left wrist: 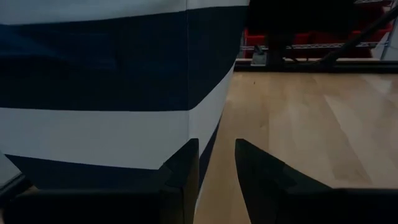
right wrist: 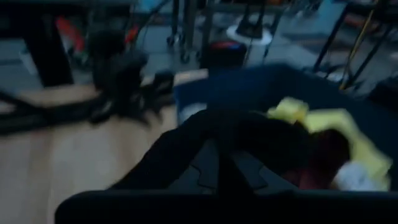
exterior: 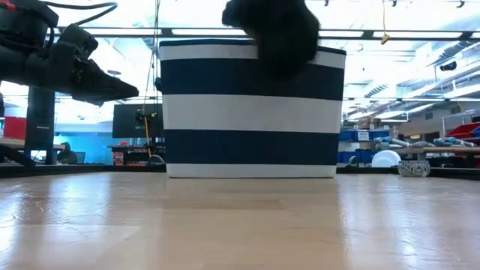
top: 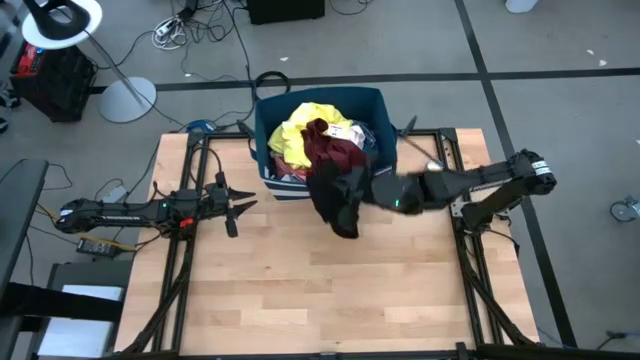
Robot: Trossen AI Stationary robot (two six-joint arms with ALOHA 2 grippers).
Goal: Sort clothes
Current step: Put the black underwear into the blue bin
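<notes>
A navy and white striped bin stands at the table's far middle and also shows in the low view. In it lie a yellow shirt, a maroon piece and white pieces. My right gripper reaches in from the right, just in front of the bin's near rim, and is shut on a black top. My left gripper is open and empty, level, to the left of the bin's near left corner. My right gripper pinches a bunched part of the black top between its two fingers; how many layers, I cannot tell. The fingers come about level from the table's right side. The top hangs slack below them, clear of the table, in front of the bin's upper rim.
Bare wooden table top spreads from the bin to the near edge. Dark frame rails run along the left and right sides. Beyond the table are a lamp stand and cables on the floor.
</notes>
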